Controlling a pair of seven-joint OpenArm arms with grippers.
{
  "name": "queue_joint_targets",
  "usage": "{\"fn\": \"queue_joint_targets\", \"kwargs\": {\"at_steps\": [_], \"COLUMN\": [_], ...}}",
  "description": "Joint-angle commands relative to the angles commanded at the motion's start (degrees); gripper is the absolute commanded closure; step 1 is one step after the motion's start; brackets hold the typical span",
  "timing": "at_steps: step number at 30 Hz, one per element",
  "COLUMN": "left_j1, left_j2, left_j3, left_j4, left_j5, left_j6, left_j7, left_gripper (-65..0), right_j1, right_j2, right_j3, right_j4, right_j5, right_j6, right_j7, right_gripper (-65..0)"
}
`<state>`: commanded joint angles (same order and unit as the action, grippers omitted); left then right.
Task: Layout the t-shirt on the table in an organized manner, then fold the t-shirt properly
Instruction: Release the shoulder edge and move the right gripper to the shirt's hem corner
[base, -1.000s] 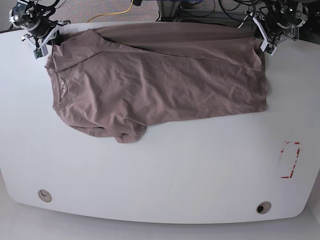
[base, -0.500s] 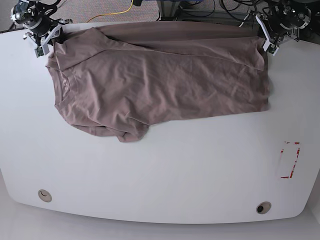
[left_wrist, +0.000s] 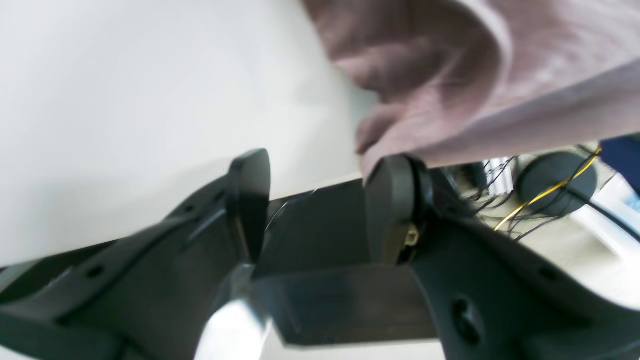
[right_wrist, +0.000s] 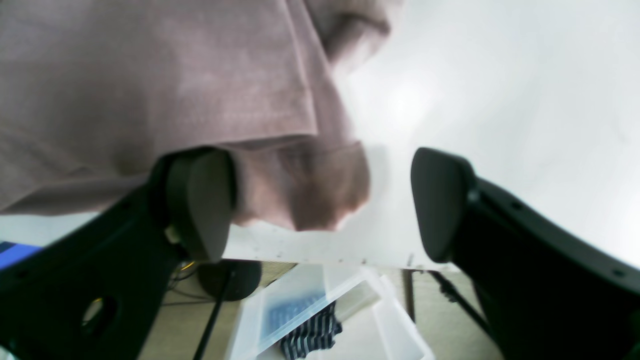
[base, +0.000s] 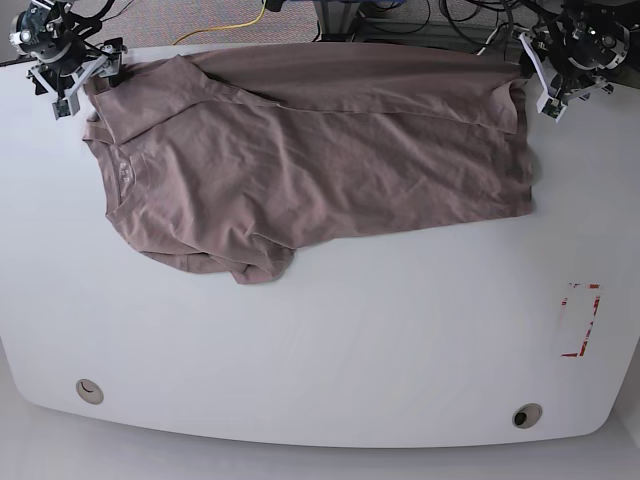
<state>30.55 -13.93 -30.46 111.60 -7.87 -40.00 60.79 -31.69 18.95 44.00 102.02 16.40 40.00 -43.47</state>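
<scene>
A: Where was the t-shirt (base: 310, 160)?

B: Spread across the far half of the table (base: 330, 350), its far edge at the rim, one sleeve bunched under at the near side.

A: The risk?

B: The right gripper (right_wrist: 320, 200) stood open around the far sleeve cuff; the left gripper (left_wrist: 320, 200) was open, one finger touching the hem corner. Unevenly caught, thin fabric could've slipped off that rim.

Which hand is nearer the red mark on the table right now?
Left. The left hand sits at the far corner on the same side as the red mark; the right hand is at the opposite far corner, across the t-shirt.
</scene>
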Motion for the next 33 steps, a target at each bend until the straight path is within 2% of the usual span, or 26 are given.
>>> {"fn": "queue_joint_targets", "kwargs": {"at_steps": [8, 12, 16, 24, 33], "left_j1": [-5.01, -8.70, -11.43, -11.69, -9.41], "left_j2": [-2.02, -3.34, -4.31, -4.48, -4.40], "left_j3": [-1.93, -1.93, -2.02, -1.85, -2.02], "left_j4": [1.49, 1.76, 1.76, 1.85, 1.85], "left_j5": [0.00, 0.00, 0.35, 0.18, 0.09], "left_j6": [0.00, 0.00, 0.00, 0.00, 0.00], "left_j7": [2.81, 6.77, 9.93, 10.37, 10.73], "left_gripper": [-29.2, -29.2, -28.9, -29.0, -29.2], "right_j1": [2.02, 3.87, 6.07, 11.96, 22.68], "right_j2": [0.00, 0.09, 1.76, 2.20, 1.93], "right_j3": [0.70, 0.62, 0.62, -0.26, -9.23], "right_j4": [8.44, 10.55, 10.46, 10.29, 6.42], "right_j5": [0.00, 0.00, 0.00, 0.00, 0.00], "right_j6": [0.00, 0.00, 0.00, 0.00, 0.00], "right_j7": [-7.74, -10.11, -12.57, -12.92, -12.92], "right_gripper": [-53.1, -53.1, -52.8, -53.0, -52.6]}}
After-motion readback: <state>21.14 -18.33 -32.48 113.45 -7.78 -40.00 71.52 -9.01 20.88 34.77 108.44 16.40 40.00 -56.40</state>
